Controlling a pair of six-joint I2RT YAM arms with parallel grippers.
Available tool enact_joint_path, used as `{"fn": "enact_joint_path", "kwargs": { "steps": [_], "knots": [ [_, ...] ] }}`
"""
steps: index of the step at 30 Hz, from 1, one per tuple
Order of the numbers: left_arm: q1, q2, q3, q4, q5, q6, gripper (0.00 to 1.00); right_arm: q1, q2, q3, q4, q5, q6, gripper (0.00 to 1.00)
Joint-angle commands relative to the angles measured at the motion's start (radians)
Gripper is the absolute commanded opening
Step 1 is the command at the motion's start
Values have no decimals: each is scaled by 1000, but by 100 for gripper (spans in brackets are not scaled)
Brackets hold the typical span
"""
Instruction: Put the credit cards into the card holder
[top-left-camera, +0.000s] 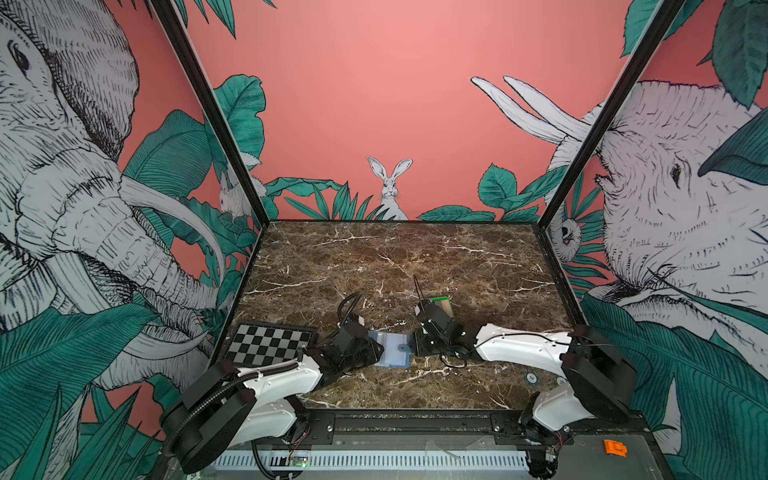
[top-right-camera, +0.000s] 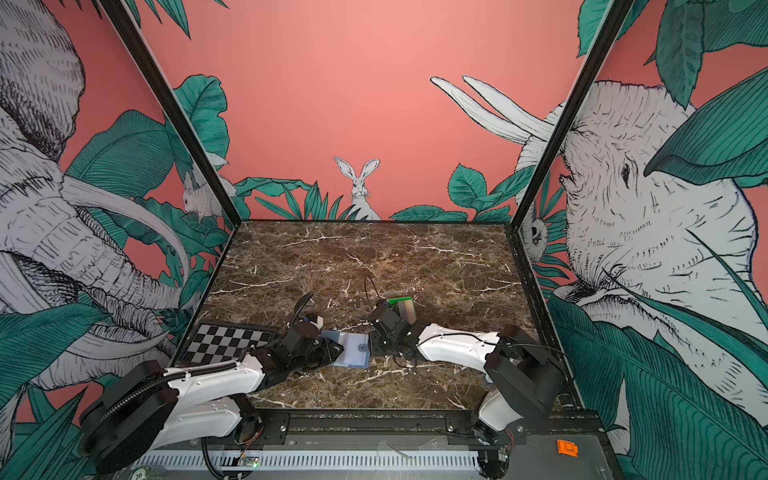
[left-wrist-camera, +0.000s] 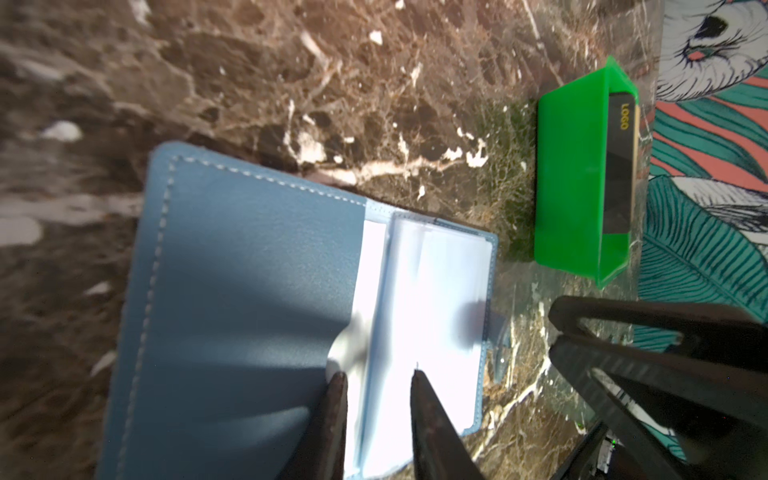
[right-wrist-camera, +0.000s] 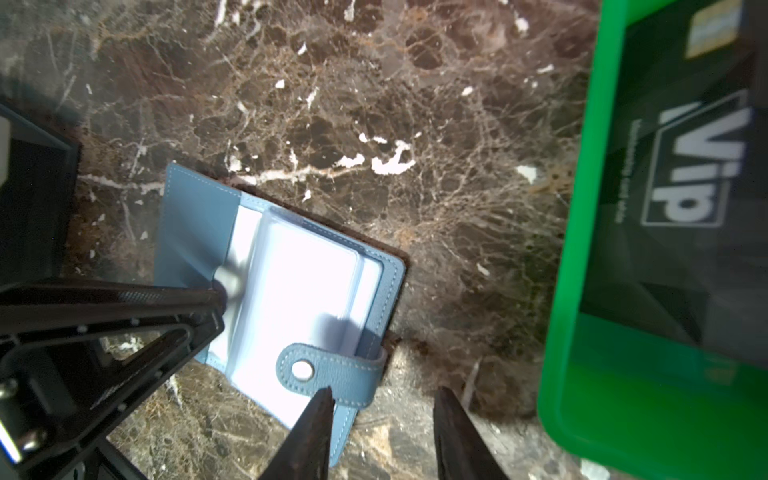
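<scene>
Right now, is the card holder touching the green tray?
Apart. The right wrist view shows a strip of bare marble tabletop between the card holder and the green tray.

green tray (right-wrist-camera: 582, 374) cut by edge, VIP card (right-wrist-camera: 681, 257) print blurred, card holder (top-left-camera: 394, 350) partly under left arm (top-left-camera: 282, 374)

Left hand (left-wrist-camera: 376, 374) and right hand (right-wrist-camera: 384, 392) hang low, facing each other, each slightly parted.

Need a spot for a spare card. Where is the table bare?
Bare: the far half of the table, everything behind the green tray. Crowded: the near middle, where left gripper and right gripper meet at the card holder; the checkerboard plate fills the near left.
</scene>
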Motion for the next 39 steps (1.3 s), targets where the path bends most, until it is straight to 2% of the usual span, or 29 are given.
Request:
{"fn": "enact_joint_path", "kwargs": {
  "steps": [1,7,12,26,34,39],
  "knots": [
    [-7,-35,1,-20,-29,-33,29,31,-26,-9,-14,0,-4,42],
    [-32,-41,32,-30,-24,-17,29,63,-15,-6,-28,23,9,42],
    [-36,-45,78,-56,9,70,30,72,-26,-9,-41,47,21,42],
    [-35,-43,220,-103,66,257,32,53,-223,1,-253,234,-63,44],
    [-35,26,283,-85,70,287,32,-72,-301,15,-329,220,-154,48],
    [-36,94,338,-67,93,301,32,-196,-312,35,-351,161,-241,51]
  ]
}}
